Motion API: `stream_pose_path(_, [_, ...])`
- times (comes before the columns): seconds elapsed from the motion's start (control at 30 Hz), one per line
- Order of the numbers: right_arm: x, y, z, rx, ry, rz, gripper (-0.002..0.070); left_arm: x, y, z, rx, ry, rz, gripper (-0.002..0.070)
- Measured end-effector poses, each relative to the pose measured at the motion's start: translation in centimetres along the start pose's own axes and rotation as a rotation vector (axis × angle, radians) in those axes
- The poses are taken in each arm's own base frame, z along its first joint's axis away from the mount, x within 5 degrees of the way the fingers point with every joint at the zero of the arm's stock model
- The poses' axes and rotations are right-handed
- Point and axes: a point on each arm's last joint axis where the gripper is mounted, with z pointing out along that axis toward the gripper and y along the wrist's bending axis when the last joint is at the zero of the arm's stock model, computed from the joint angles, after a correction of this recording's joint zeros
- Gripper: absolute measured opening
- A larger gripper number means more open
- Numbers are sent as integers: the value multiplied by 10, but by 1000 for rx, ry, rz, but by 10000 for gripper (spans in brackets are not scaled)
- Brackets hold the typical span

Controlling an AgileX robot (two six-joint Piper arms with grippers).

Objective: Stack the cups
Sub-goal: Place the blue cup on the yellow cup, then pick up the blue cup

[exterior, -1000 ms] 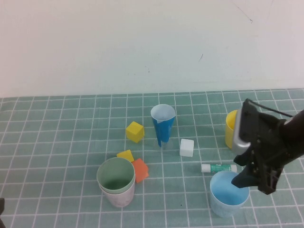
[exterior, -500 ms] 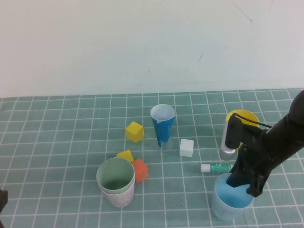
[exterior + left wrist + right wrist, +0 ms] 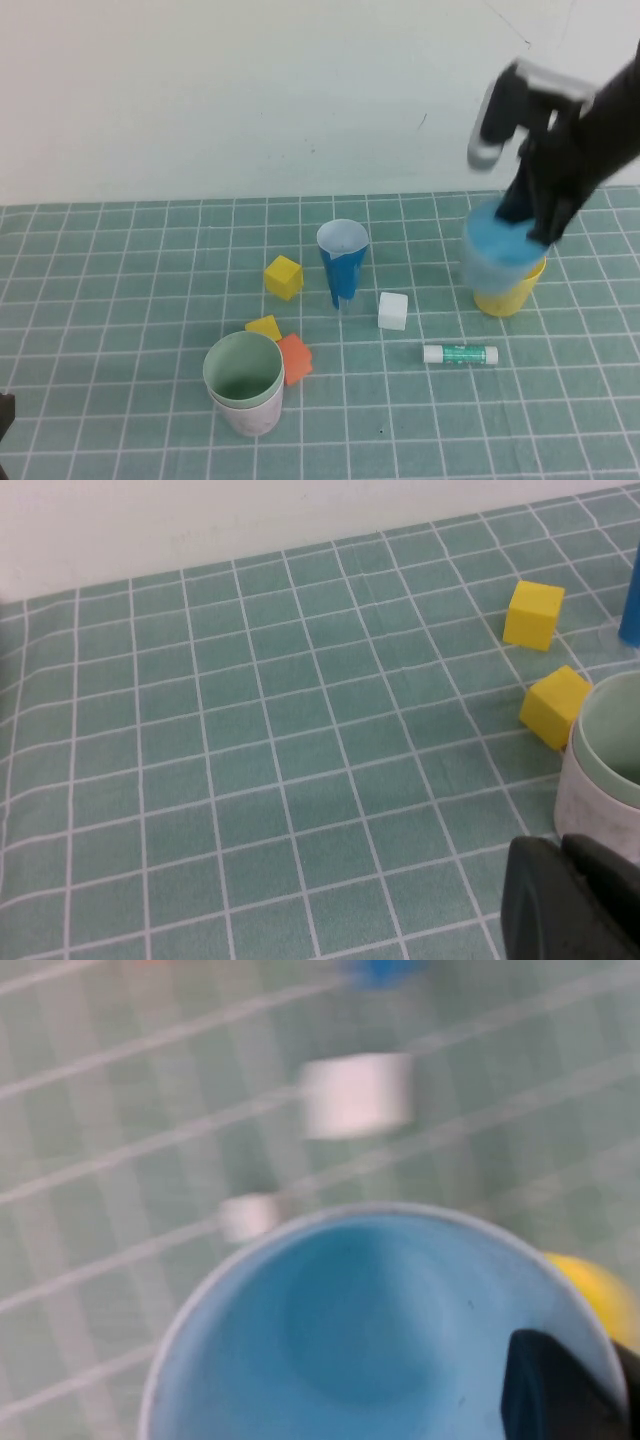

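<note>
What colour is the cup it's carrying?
Light blue cup, held by the right gripper; clearest in the right wrist view.

My right gripper (image 3: pixel 528 215) is matte black, blocky and angular, and it carries a rounded silver-grey housing with a dark face on its upper side. My left gripper (image 3: pixel 575 905) shows only as smooth black finger parts with rounded edges and a thin seam between two sections.
</note>
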Motion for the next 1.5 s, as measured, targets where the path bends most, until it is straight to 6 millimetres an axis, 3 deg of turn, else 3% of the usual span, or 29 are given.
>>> stream_pose_path(0.1, [-9, -21, -21, 141, 48, 42, 22, 0, 0, 0, 0, 0, 0, 0])
stream_pose_path(0.2, [-12, -34, -25, 197, 89, 72, 22, -1, 0, 0, 3, -8, 0, 0])
stream_pose_path(0.4, [0, -45, 15, 147, 180, 135, 22, 0, -1, 1, 5, -12, 2, -1])
stream_pose_path(0.53, [18, -56, 40, 111, 208, 216, 22, 4, -1, 4, 13, -19, 7, -1])
stream_pose_path(0.87, [31, -68, 52, 79, 149, 310, 21, 4, -3, 5, 27, -49, 7, -1])
stream_pose_path(1.03, [36, -68, 70, 48, 169, 321, 24, 3, -3, 5, 27, -51, 7, -1])
stream_pose_path(1.13, [38, -67, 79, 26, 173, 344, 74, 3, -3, 5, 27, -51, 7, -1])
stream_pose_path(1.37, [41, -67, 88, 15, 182, 412, 354, 3, -3, 5, 28, -53, 7, -1])
stream_pose_path(1.5, [45, -67, 100, 0, 200, 436, 392, 3, -3, 5, 28, -53, 7, -1])
